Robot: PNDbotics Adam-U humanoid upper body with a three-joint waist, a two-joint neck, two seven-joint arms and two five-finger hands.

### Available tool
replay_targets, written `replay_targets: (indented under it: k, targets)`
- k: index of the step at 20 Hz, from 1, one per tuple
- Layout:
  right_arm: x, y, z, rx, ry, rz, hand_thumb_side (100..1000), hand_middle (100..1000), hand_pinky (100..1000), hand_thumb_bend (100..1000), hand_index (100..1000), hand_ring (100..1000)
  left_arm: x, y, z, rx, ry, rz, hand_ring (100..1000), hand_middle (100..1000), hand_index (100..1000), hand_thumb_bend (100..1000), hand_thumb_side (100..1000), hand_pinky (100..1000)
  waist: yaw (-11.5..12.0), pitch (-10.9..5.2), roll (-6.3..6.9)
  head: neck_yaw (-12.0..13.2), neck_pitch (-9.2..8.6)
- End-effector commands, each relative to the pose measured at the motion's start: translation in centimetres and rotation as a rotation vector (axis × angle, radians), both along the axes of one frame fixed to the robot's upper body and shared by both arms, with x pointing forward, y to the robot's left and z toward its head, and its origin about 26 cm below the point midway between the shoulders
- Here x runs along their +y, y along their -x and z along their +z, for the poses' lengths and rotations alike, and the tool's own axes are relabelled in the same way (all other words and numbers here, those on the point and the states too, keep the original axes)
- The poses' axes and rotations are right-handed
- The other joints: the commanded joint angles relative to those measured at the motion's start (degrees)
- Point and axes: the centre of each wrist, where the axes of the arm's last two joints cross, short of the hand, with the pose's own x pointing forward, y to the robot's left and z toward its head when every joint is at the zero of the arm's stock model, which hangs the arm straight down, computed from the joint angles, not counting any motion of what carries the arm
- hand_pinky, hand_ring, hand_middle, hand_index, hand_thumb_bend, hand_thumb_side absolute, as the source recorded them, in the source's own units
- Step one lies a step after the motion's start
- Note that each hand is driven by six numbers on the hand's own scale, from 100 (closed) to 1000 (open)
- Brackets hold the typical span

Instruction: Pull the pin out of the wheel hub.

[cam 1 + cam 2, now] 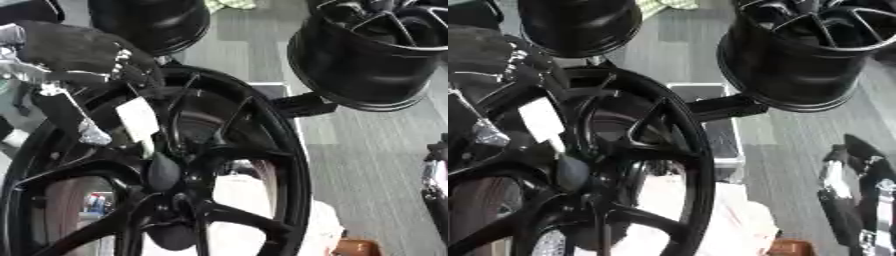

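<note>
A large black wheel hub (pixel 262 150) with curved spokes lies face up and fills the lower left of both views. A white block on a short stem stands near the hub's centre. At the hub's centre sits a dark rounded drop-shaped piece (pixel 163 172); I cannot tell whether it is the pin. My left arm comes in from the upper left, and my left hand (pixel 68 107) reaches down over the rim toward the spokes, its fingers partly hidden among them. My right hand (pixel 839 182) hangs apart at the right edge, fingers straight and holding nothing.
Two more black wheel hubs stand behind, one at the top centre (pixel 153 22) and one at the upper right (pixel 372 55) on a black bracket (pixel 302 105). Grey floor (pixel 367 160) lies to the right. A brown object (pixel 354 247) shows at the bottom.
</note>
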Motion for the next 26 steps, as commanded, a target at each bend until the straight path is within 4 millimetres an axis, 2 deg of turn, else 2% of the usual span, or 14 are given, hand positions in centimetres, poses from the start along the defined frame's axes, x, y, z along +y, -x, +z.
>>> replay_targets:
  k: [1,8,17,24,26]
  targets:
    - [0.0,0.1,0.6,-0.023,0.004,0.005,555,637,875,100,791,861,0.5,0.2,1.0,0.001,-0.402,-0.110,860,780,829,421,416,843,-0.04,-0.97,0.06,0.26,-0.63]
    - [0.0,0.0,0.7,-0.025,0.002,0.005,556,637,876,100,792,861,0.8,-0.3,0.6,0.017,-0.399,-0.097,837,733,796,403,407,825,-0.14,-0.89,-0.01,0.29,-0.66]
    - [0.0,0.0,0.7,-0.025,-0.002,0.003,558,637,876,100,792,861,0.8,-0.7,0.2,0.039,-0.383,-0.107,798,679,752,326,371,803,-0.23,-0.89,-0.07,0.34,-0.75]
    - [0.0,0.0,0.7,-0.028,-0.006,0.002,560,637,877,100,792,861,0.8,-0.9,0.1,0.031,-0.389,-0.098,777,654,727,348,380,786,-0.37,-0.87,-0.05,0.40,-0.95]
    - [0.0,0.0,0.7,-0.027,-0.007,0.002,561,637,877,100,792,862,0.8,-1.0,-0.1,0.035,-0.383,-0.106,759,625,705,279,361,776,-0.39,-0.85,-0.07,0.37,-0.93]
